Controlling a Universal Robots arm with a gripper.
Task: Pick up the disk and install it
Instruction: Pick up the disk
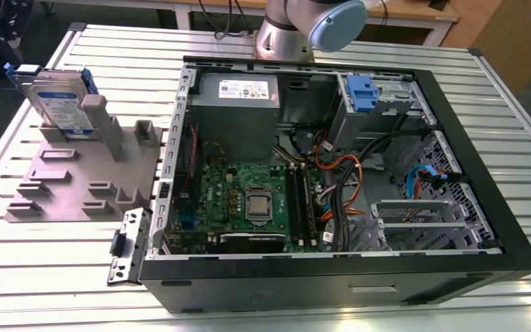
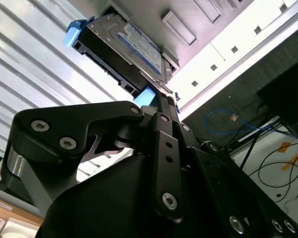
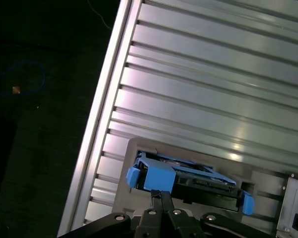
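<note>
Aiming at the disk [image 3: 188, 176], upright in the grey holder [image 1: 63, 187] on the table [image 1: 53, 277], at the exterior view's left. Shows the hand [image 3: 161, 196] pinched closed, empty, near it. Calls for opening wide, squaring to the blue-bracketed edges, approaching straight to avoid tipping.

One disk [image 1: 60, 102], one computer case [image 1: 339, 285], one holder [image 1: 74, 188].

The silver-grey rectangular hard drive [image 3: 188, 173] stands on edge in the grey slotted plastic holder [image 1: 63, 187], just ahead of the black metal claw [image 3: 161, 194]. The open black computer case [image 1: 339, 277] lies to the claw's side, beside the holder on the ribbed aluminium table [image 1: 514, 117].
</note>
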